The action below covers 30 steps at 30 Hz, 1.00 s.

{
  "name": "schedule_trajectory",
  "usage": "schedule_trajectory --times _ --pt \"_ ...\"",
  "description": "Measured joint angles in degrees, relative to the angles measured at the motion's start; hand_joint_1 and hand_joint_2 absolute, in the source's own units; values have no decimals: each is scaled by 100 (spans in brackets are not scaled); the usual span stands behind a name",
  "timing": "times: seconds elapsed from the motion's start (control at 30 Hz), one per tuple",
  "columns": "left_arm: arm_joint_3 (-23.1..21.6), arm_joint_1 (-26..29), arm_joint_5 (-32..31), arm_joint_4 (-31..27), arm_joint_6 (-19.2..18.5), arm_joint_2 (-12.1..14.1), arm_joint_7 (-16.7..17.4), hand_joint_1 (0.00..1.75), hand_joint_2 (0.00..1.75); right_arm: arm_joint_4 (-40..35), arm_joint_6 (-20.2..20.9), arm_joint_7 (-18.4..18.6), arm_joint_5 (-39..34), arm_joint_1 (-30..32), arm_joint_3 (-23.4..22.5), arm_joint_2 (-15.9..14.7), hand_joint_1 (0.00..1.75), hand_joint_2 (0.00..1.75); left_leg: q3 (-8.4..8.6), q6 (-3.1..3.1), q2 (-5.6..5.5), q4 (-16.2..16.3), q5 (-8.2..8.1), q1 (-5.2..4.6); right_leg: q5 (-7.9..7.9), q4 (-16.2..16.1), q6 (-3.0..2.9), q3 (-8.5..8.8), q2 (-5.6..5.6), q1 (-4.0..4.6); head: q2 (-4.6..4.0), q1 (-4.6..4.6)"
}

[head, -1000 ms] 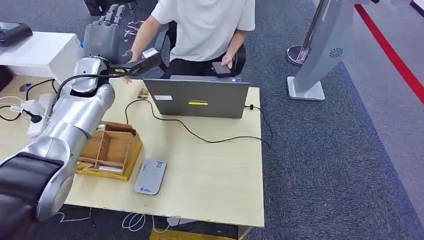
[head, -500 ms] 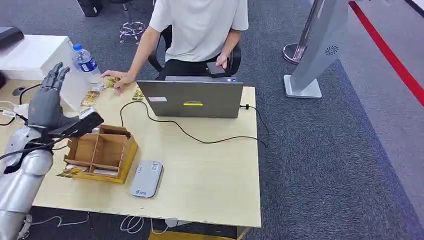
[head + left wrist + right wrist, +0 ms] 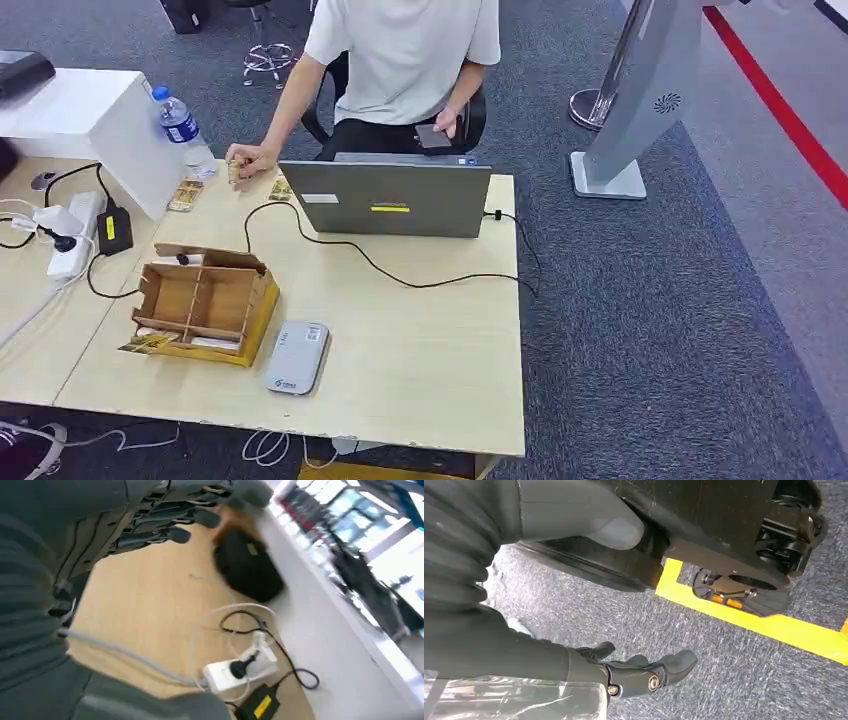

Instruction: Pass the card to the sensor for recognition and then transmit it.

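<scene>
The sensor (image 3: pixel 297 356), a grey slab, is laid on the table (image 3: pixel 420 350) at 5 o'clock of the box (image 3: pixel 203 303), with its long axis running from 6 to 12 o'clock, tipped slightly toward 1. A card (image 3: pixel 234 171) is pinched on edge by the person's hand (image 3: pixel 248 160) at 10 o'clock of the laptop (image 3: pixel 388 198), with further cards (image 3: pixel 185 194) lying flat nearby. The left hand (image 3: pixel 165 520) is held above the table with fingers apart and nothing in them; the right hand (image 3: pixel 624 672) is hung over the carpet, fingers loosely curled and apart, nothing held.
</scene>
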Motion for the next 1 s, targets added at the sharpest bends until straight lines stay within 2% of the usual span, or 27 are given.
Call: schedule_trajectory --times 0.03,0.07,0.13,0.23,0.33,0.4,0.43,0.53,0.67,0.83,0.93,0.97,1.0 --pt "450 -29 489 613 -182 -2 -3 0 175 -2 9 0 65 1 4 0 0 175 7 0 8 0 0 0 0 0 0 0 6 0 0 -4" --pt "831 -84 877 1122 -207 -9 140 0 0 -2 26 11 111 -4 19 0 0 175 9 0 9 0 0 0 -1 0 -1 0 6 0 0 -9" --pt "1554 -123 1457 2056 -112 -85 373 0 0 -2 61 18 225 -9 66 -13 0 175 8 4 -7 1 -2 -1 -9 -3 3 -2 -14 -1 0 -13" --pt "2316 -145 1850 3057 386 -330 888 0 0 -11 122 94 431 -56 144 -53 0 175 8 10 -57 4 -6 -6 -27 -9 17 11 -55 -6 0 -11" --pt "2776 -157 1874 3738 734 -713 1213 0 0 -15 184 188 594 -109 240 -85 0 175 7 19 -83 10 -9 -9 -30 -16 22 26 -84 -12 0 7" --pt "2868 -174 1724 4038 1025 -980 1410 0 0 -20 205 207 662 -130 310 -105 0 175 6 25 -84 15 -10 -12 -28 -16 26 29 -86 -15 0 -2" --pt "2870 -193 1602 4164 1125 -1091 1538 0 175 -22 219 212 675 -142 337 -114 0 175 5 26 -83 20 -10 -12 -25 -16 31 30 -85 -16 0 9" --pt "2864 -265 1231 4433 1297 -1467 1778 0 175 -26 275 221 723 -164 431 -149 0 175 6 35 -82 21 -9 -17 -22 -18 35 31 -85 -20 0 7" --pt "2663 -331 612 4625 1254 -1854 1998 0 175 -30 350 219 728 -184 518 -179 0 175 7 42 -81 25 -8 -18 -20 -18 38 31 -85 -20 0 7" --pt "2011 -329 -154 4747 972 -2164 2338 0 175 -33 404 101 765 -186 568 -199 0 175 7 42 -81 25 -8 -17 -19 -18 38 32 -84 -19 0 2" --pt "1536 -282 -369 4752 788 -2275 2667 0 175 -55 503 -116 957 -120 356 -214 0 175 6 42 -80 25 -8 -14 -20 -18 38 32 -81 -17 0 4" --pt "1379 -262 -395 4752 770 -2299 2685 0 0 -70 522 -142 1048 -101 243 -216 0 175 6 42 -78 24 -8 -14 -20 -18 38 40 -80 -17 0 2" --pt "1257 -246 -404 4752 764 -2321 2696 0 0 -79 538 -162 1135 -77 146 -221 0 175 7 42 -78 24 -8 -14 -20 -18 38 40 -79 -17 0 2"
